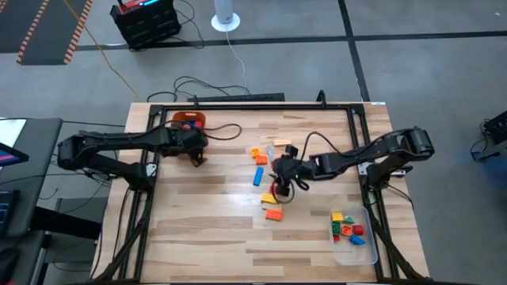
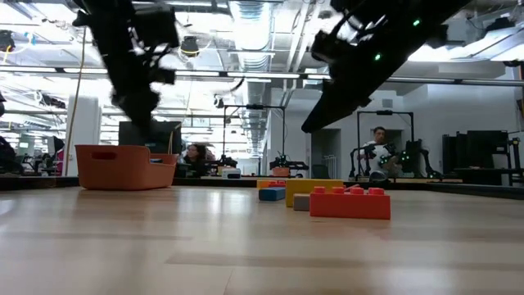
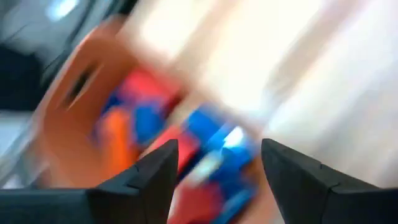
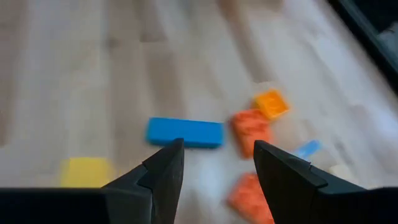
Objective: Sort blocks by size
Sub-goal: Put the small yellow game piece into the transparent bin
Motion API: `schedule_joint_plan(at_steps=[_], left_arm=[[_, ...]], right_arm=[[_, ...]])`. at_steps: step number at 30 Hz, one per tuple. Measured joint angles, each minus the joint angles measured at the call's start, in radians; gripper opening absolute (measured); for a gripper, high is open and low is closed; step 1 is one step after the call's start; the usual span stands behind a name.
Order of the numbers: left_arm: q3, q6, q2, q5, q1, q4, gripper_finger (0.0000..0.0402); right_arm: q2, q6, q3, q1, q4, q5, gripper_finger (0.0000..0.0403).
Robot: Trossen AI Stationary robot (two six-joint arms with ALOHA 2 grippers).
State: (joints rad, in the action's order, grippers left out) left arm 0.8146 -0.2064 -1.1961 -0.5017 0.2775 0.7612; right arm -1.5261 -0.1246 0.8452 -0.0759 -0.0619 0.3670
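Blocks (image 1: 264, 170) lie mid-table beneath the open right gripper (image 1: 279, 184).

The left wrist view is smeared throughout: the orange plastic bin (image 3: 68, 118) and the red and blue plastic bricks (image 3: 186, 149) in it show only as streaks, their count and shapes past telling. From above, the left tool (image 1: 194, 152) covers part of that bin. The right tool (image 1: 283, 188) hides whatever lies directly beneath it on the bench. In the low view both arms are cut off by the top edge. The small bricks in the clear plastic tray (image 1: 372, 252) are too tiny to count.
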Motion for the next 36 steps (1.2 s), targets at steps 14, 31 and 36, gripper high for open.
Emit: schedule_joint_plan(at_steps=[14,31,36], left_arm=[[0.069,0.282,-0.427,0.218,-0.159,-0.739,0.0226],[0.227,0.353,-0.69,0.326,-0.029,-0.833,0.0227],[0.256,0.393,-0.761,0.453,0.002,-0.853,0.0227]], right_arm=[[0.002,-0.131,0.0,-0.01,0.056,0.046,0.0223],[0.007,-0.136,0.0,-0.104,0.056,0.14,0.0223],[0.007,-0.13,0.0,-0.106,0.062,0.139,0.0223]])
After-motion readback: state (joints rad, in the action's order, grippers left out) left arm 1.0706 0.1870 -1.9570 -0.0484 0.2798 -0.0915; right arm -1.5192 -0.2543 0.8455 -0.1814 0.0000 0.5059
